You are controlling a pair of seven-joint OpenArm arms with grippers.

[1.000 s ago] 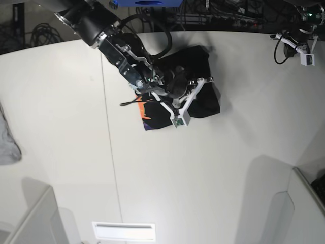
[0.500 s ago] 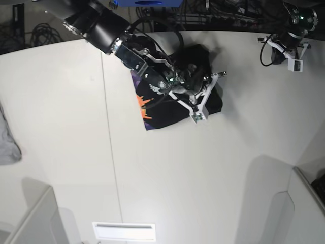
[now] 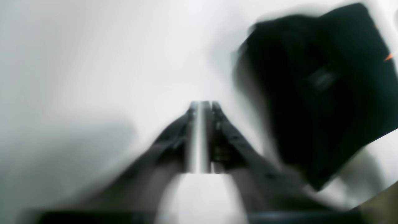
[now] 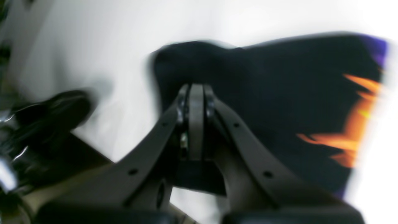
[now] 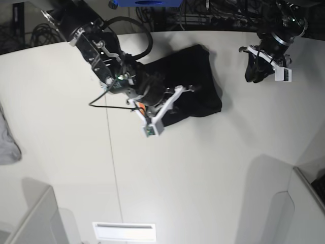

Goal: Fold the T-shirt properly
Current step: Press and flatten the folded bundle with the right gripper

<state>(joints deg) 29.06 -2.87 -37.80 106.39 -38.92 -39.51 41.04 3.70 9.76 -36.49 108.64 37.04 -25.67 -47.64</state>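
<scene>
Closest to the lens in the right wrist view: right gripper (image 4: 196, 93) with fingers pressed flat together, nothing visibly pinched, tips over the near edge of the black T-shirt (image 4: 264, 102), orange-and-purple print off at the right of the frame. Probably on its way off the shirt, just a guess though. Same story in the left wrist view, heavily smeared: left gripper (image 3: 202, 107) looks pressed together and empty over bare white table (image 3: 93, 62), with the shirt well apart in the upper right. Further out, from the base camera: T-shirt (image 5: 195, 81) sitting as a compact dark bundle in the upper middle of the frame, already folded down small, edges a bit lumpy. Right arm stretched across its lower left corner, left gripper (image 5: 254, 68) hanging off at the upper right, clear of the cloth, likely moving in for a grab. Scrap of light grey cloth (image 5: 7, 142) poking in at the far left edge, not involved.
</scene>
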